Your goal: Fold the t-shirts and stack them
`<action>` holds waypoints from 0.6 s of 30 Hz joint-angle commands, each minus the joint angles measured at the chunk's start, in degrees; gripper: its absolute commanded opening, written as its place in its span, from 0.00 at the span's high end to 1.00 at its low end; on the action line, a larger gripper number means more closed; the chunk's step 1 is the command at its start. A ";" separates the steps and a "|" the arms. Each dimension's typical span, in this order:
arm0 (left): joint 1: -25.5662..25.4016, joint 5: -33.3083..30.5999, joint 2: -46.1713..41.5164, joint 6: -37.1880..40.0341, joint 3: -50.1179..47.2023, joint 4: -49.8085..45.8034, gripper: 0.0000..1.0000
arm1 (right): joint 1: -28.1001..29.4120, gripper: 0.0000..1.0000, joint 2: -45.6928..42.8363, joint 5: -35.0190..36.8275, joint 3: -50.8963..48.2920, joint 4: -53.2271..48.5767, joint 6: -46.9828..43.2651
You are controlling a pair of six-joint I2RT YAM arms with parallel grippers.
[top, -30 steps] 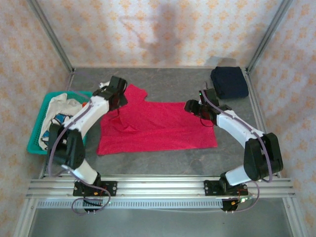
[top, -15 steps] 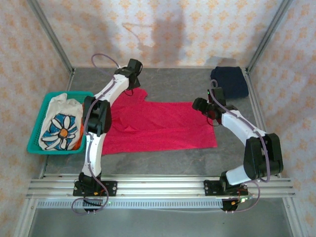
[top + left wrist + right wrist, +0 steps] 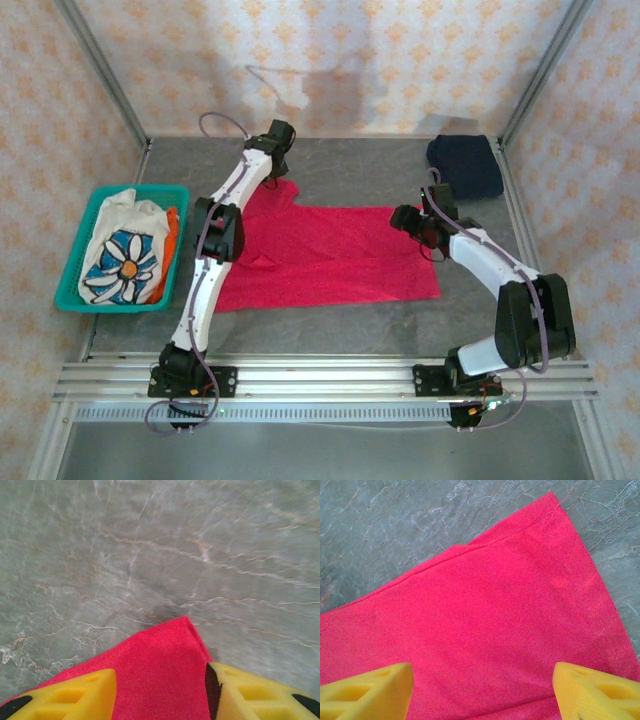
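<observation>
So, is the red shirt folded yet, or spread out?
Spread out. The red shirt lies flat across the table, neckline and far sleeve showing, no fold in view.

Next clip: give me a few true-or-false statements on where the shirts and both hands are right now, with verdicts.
1. The red t-shirt lies spread out on the table. True.
2. The navy t-shirt sits in the teal basket. False: it lies folded at the table's far right corner; the basket holds the flower-print t-shirt.
3. The left hand straddles a corner of the red t-shirt, fingers apart. True.
4. The right hand is clamped on the navy t-shirt. False: it is open over the red t-shirt's far right corner.
</observation>
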 commanded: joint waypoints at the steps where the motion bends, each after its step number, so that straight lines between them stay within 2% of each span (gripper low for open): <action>1: 1.44 0.37 0.56 -2.56 2.99 -6.92 0.49 | -0.34 0.26 -1.88 0.39 -0.86 -0.86 -0.70; 8: 1.35 1.93 -3.38 -2.80 -3.30 -7.77 0.48 | -0.39 0.26 -1.03 -0.46 -1.49 0.45 0.10; 15: 1.48 5.53 -1.53 -2.52 -1.56 -6.36 0.48 | -0.35 0.26 -1.14 -1.24 -1.48 0.51 0.43; 18: 1.76 6.50 0.02 -3.37 0.27 -7.97 0.53 | -0.38 0.26 -1.96 -0.38 -1.84 -0.06 0.16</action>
